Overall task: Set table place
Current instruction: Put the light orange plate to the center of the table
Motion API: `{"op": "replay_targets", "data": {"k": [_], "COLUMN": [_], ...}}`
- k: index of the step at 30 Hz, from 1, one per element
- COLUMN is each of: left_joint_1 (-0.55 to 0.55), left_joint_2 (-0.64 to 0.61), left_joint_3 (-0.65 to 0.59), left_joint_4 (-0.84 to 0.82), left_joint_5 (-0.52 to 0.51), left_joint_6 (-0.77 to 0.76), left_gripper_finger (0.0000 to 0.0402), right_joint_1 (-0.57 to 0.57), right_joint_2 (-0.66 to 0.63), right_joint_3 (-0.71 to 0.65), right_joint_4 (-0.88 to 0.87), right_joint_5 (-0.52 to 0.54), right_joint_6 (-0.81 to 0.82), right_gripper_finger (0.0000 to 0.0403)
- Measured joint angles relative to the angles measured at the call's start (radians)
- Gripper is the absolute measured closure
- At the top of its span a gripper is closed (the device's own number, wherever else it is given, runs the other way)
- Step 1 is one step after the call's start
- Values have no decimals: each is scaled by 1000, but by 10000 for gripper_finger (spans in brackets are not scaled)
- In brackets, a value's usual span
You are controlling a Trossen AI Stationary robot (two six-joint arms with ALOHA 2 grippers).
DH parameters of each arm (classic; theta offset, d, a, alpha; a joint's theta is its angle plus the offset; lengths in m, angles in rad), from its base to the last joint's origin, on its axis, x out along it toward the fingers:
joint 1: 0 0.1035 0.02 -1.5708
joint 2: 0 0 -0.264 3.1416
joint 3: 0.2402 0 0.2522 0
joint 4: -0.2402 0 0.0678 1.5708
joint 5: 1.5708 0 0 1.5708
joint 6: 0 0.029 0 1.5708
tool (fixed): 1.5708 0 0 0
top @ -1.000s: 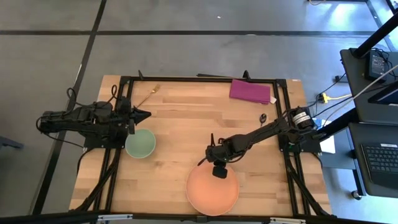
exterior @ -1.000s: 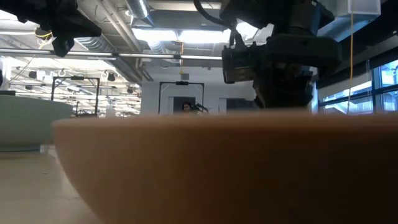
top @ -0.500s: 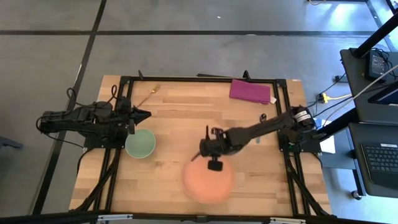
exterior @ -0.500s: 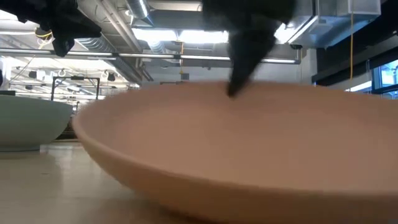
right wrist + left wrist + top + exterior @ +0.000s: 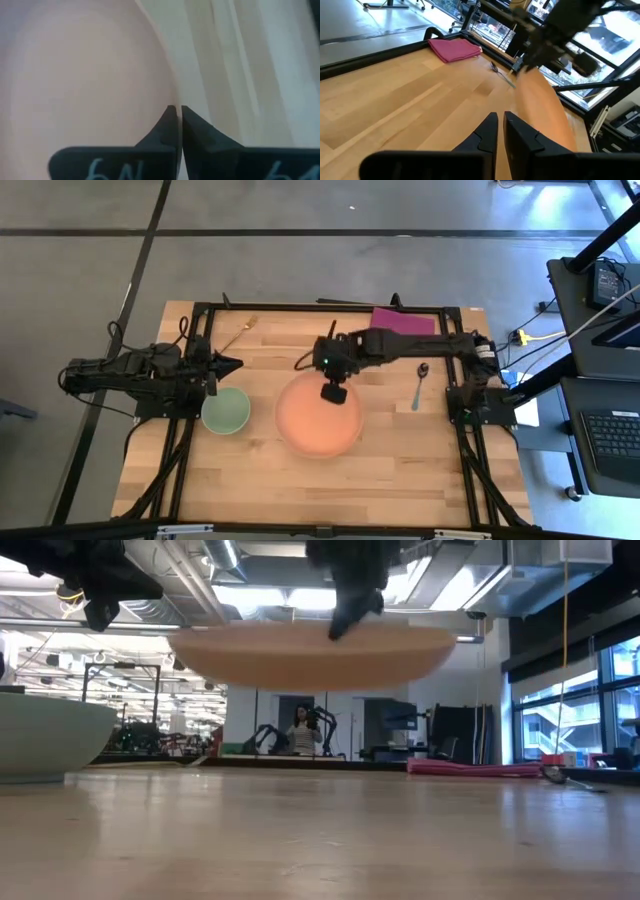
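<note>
Right gripper is clamping the orange plate by its rim, holding it clear above mid-table, probably level; left gripper is sitting closed beside the green bowl.

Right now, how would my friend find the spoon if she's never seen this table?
Start at the wooden table and go to the side of the right arm. Just below the flat magenta cloth, on bare wood beside the lifted orange plate, lies the spoon. It is thin with a dark bowl, unlike the gold fork across the table.
</note>
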Motion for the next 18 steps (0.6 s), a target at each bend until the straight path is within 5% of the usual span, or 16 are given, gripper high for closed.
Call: {"op": "replay_targets", "data": {"k": [9, 18], "left_joint_1": [0, 0], "left_joint_2": [0, 0], "left_joint_3": [0, -24], "left_joint_4": [-13, -17], "left_joint_5": [0, -5], "left_joint_6": [-7, -7], "left_gripper_finger": [394, 400], "right_joint_1": [-152, -172], "right_joint_2": [6, 6], "right_joint_3": [-229, -461], "right_joint_4": [212, 414], "right_joint_5": [-187, -244], "right_joint_6": [11, 26], "right_gripper_finger": [396, 393]}}
